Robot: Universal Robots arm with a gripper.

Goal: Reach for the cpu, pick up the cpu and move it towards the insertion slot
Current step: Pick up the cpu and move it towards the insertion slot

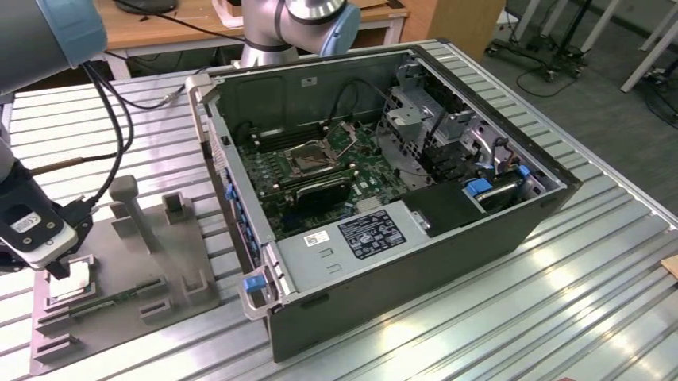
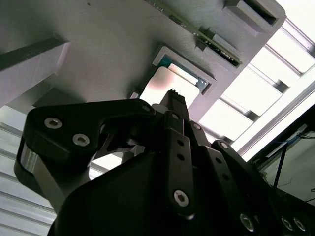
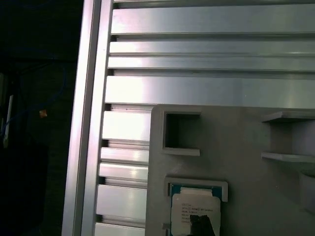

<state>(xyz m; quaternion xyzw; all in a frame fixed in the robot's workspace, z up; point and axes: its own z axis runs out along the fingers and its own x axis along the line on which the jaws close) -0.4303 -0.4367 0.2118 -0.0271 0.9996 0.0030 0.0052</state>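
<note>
Entry: my tool [image 1: 60, 268], set low over the cpu [image 3: 193, 203] at the grey fixture [image 1: 190, 254].
The cpu lies flat in a square recess of the fixture, on the slatted worktop [image 1: 551, 309], just beneath my tool in the second wrist view. I cannot tell whether the tool is released or clenched. The insertion slot [image 1: 310, 160] is on the green board inside the open computer case [image 1: 424, 282], well apart from the cpu.

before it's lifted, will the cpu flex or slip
The cpu looks like a thin flat plate, so it is probably stiff and light. Its pale metallic face looks smooth, so it may slip. Recessed in the grey fixture, it likely resists sideways pushes.
</note>
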